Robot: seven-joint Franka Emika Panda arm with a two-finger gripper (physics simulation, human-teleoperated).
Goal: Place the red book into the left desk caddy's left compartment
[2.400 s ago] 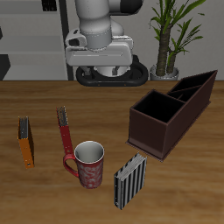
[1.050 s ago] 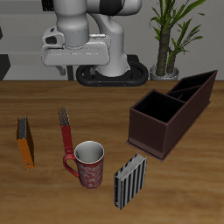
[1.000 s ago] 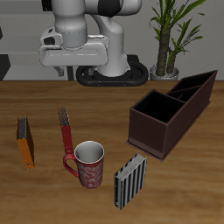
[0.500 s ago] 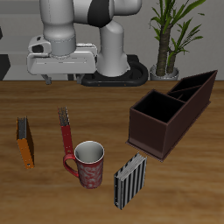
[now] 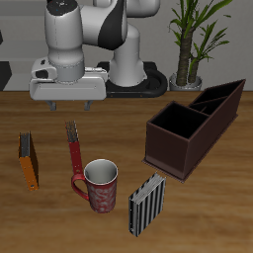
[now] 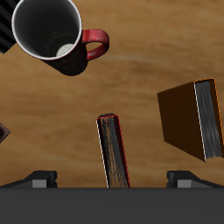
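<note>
The red book (image 5: 73, 148) stands upright on the table, thin, with tan page edges. My gripper (image 5: 68, 103) is open and empty, hanging above and slightly behind the book. In the wrist view the red book (image 6: 114, 150) lies straight below, between the two fingertips (image 6: 39, 178). The left desk caddy (image 5: 196, 124) is a long dark maroon box far across the table. Its left compartment (image 5: 221, 99) is the narrower section at the taller, slanted end, farther back.
An orange-brown book (image 5: 30, 161) stands beside the red book, also seen in the wrist view (image 6: 188, 118). A red patterned mug (image 5: 101, 185) sits just in front of the red book. A black-and-white striped book (image 5: 148, 203) stands near the front edge. A potted plant (image 5: 188, 44) stands behind the caddy.
The arm has swung from the middle back of the table toward the red book and come down. The gripper now hangs over the book. No object has moved.
</note>
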